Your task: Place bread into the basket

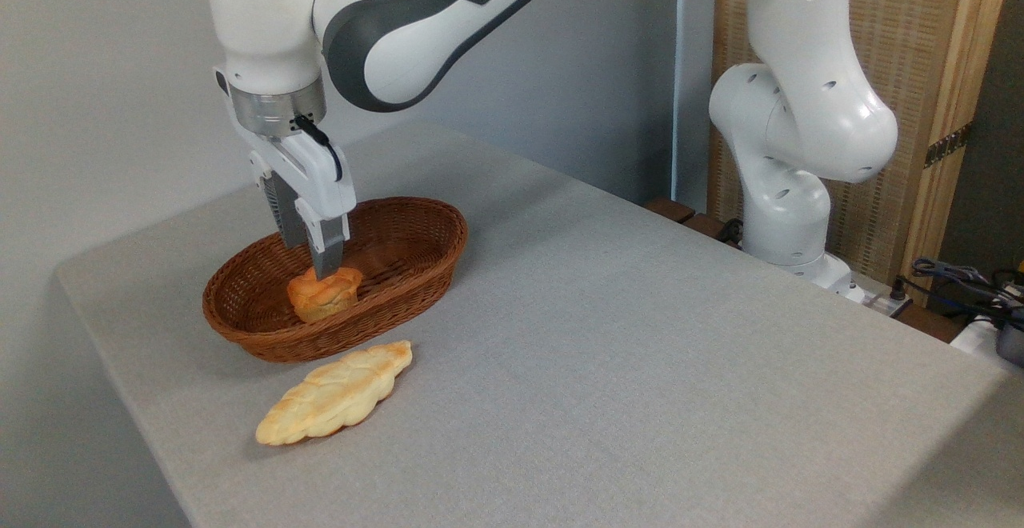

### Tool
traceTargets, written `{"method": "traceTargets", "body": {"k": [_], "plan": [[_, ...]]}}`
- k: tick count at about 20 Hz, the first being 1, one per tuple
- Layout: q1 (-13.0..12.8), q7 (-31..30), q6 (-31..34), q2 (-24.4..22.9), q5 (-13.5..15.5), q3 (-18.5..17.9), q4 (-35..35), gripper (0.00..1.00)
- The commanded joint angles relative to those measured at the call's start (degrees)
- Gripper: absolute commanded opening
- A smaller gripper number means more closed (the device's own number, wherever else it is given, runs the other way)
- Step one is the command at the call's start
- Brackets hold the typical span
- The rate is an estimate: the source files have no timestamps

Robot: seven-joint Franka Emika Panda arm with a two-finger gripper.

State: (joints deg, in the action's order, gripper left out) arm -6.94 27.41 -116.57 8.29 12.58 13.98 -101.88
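Bun (323, 294) released inside basket (416, 268).
It is no longer clamped by the gripper (316, 266); a loaf (336, 393) is seen just beside the basket.

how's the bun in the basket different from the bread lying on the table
The bun is small, round and orange-brown; the loaf is long, leaf-shaped and pale yellow. The bun sits inside the basket, under the gripper; the loaf lies flat on the table in front of the basket, nothing touching it. Both have braided or knotted tops.
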Motion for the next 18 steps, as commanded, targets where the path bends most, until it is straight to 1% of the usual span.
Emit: {"method": "traceTargets", "body": {"k": [1, 3, 4, 6, 7, 8, 9, 10, 12, 13, 14, 18], "plan": [[0.17, 0.70, 3.08, -4.14, -2.10, -1.84, 0.36, 1.00], [-0.01, 4.29, 9.92, -5.56, -3.95, -5.44, 1.32, 1.00], [-0.01, 5.27, 11.87, -5.65, -4.05, -6.33, 2.46, 1.00], [-0.01, 8.95, 19.50, -5.65, -4.14, -10.27, 7.28, 1.00], [-0.01, 9.93, 20.67, -5.65, -4.05, -11.33, 8.00, 1.00], [-0.01, 11.33, 22.60, -5.83, -4.14, -13.61, 8.97, 1.00], [-0.01, 12.04, 23.66, -6.44, -4.14, -15.54, 9.76, 1.00], [-0.01, 11.96, 23.93, -6.62, -4.22, -16.61, 10.12, 1.00], [-0.01, 11.87, 24.02, -7.06, -5.71, -17.06, 10.47, 1.00], [-0.09, 11.96, 24.37, -6.97, -7.37, -17.14, 11.34, 1.00], [-0.09, 11.70, 24.90, -6.71, -7.82, -17.15, 12.22, 1.00], [-0.18, 11.70, 25.25, -6.44, -7.83, -17.15, 12.84, 1.00]]}}
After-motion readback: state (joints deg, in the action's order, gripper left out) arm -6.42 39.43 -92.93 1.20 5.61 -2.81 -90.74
